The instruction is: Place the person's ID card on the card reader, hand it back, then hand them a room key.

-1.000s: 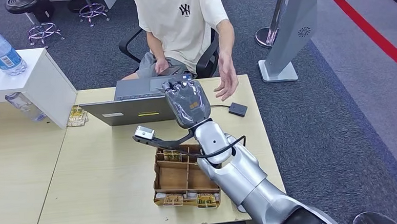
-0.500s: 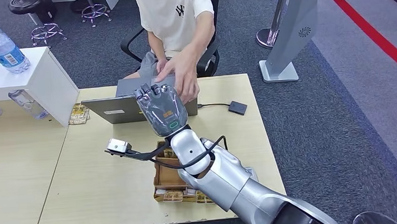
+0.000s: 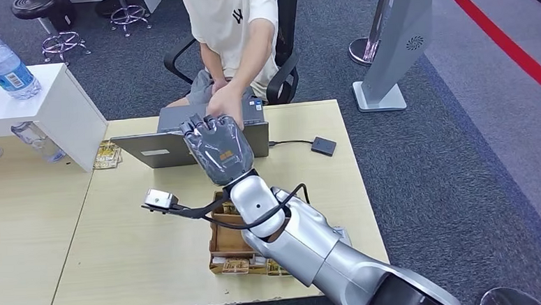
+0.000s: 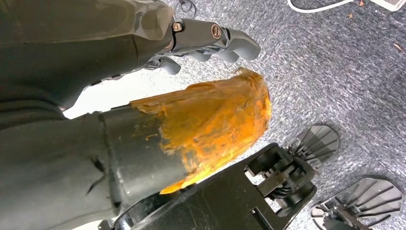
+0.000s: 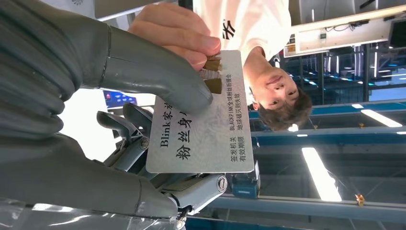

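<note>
Dark grey carpet (image 3: 429,158) covers the floor, with a red stripe (image 3: 506,42) running across its far right corner. A light wooden counter (image 3: 118,230) fills the lower left, adjoining a white cabinet (image 3: 49,108). Behind the counter stands a black office chair (image 3: 284,75); chrome stool bases (image 3: 124,13) sit further back. A silver floor stand (image 3: 395,41) rises to the right. Long ceiling lights (image 5: 321,172) glow overhead.

You look down from the head onto the table (image 3: 153,235); your right wrist camera sits close behind the right hand (image 3: 218,149), sharing the person's hand (image 5: 179,33); the left wrist camera faces the floor (image 4: 335,72)
</note>
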Action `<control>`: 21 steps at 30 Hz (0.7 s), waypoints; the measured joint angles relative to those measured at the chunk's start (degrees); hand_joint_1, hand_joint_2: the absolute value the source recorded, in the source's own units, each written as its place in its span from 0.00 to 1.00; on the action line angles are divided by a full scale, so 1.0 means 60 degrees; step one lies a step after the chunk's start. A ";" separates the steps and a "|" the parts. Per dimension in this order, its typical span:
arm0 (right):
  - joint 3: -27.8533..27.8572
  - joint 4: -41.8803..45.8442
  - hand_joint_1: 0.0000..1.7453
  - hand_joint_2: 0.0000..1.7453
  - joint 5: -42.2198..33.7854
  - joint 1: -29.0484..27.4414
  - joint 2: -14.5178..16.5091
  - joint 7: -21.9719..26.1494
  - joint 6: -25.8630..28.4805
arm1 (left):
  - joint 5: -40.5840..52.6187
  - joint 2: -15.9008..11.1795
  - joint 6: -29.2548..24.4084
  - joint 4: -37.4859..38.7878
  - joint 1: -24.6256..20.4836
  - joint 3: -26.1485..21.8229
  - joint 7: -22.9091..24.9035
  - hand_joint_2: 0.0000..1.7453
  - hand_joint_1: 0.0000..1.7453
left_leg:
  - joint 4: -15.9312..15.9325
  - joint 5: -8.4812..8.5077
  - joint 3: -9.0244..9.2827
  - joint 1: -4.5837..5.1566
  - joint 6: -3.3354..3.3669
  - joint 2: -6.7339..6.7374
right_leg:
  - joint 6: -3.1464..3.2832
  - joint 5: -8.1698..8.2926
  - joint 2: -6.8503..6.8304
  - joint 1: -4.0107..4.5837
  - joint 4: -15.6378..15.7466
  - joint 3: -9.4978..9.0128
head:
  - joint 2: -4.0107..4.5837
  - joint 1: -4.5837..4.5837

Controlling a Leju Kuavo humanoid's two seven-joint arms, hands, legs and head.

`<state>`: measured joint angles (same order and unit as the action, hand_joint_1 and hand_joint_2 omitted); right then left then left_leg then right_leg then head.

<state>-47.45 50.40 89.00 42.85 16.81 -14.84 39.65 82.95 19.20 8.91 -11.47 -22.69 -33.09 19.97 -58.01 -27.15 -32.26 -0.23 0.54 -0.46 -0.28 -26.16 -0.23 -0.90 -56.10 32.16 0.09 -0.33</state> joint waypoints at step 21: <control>0.0477 -0.0360 0.00 0.00 -0.0052 -0.0171 0.0273 0.0599 0.0000 | -0.0025 0.0003 -0.0137 0.0000 -0.0026 0.0000 0.0099 0.00 0.00 | 0.0000 0.0022 -0.0032 -0.0002 -0.0008 0.0005 | 0.0006 0.0021 0.0003 0.0002 -0.0004 0.0037 | 0.0000 0.0001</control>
<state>-44.59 48.24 88.69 41.83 18.45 -11.25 39.65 82.79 19.21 8.09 -11.47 -22.84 -33.09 20.56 -58.01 -27.01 -32.45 -0.24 0.50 -0.43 -0.25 -26.03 -0.21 -0.89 -56.13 32.38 0.09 -0.33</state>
